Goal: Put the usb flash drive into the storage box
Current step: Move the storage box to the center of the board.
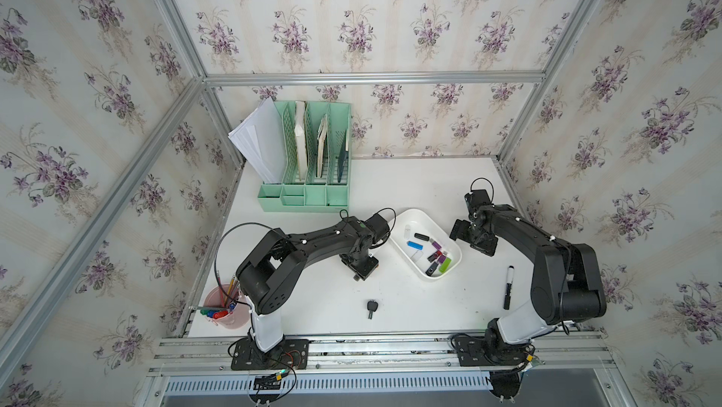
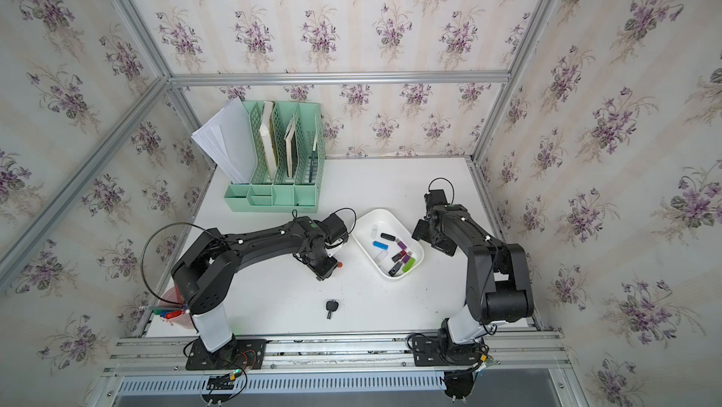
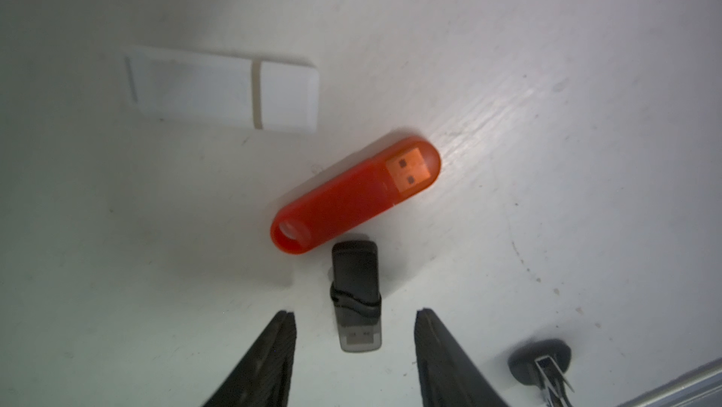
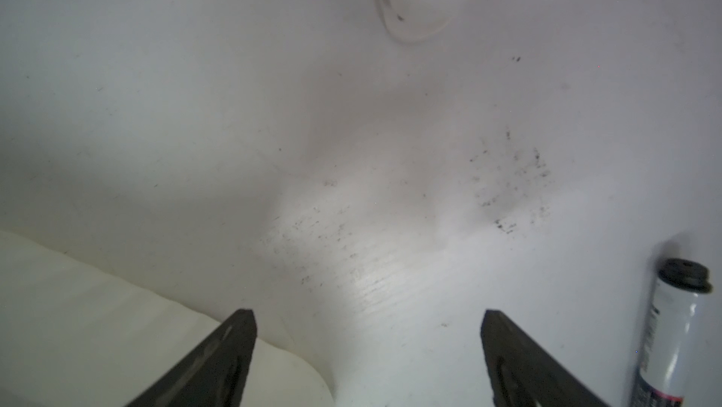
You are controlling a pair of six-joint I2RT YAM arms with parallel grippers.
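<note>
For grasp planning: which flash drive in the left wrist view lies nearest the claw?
The black drive, partly inside the left claw; red drive and white drive lie beyond.

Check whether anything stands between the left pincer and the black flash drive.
Nothing visible does. The left pincer is open, and the black flash drive lies on the table between its jaws; the red drive lies just past its far end, outside the gap.

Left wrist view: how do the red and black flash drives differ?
The red flash drive is longer and round-ended; the black flash drive is shorter and boxy. The red one lies beyond the left claw; the black one reaches between its open tips. Both lie flat on the table.
</note>
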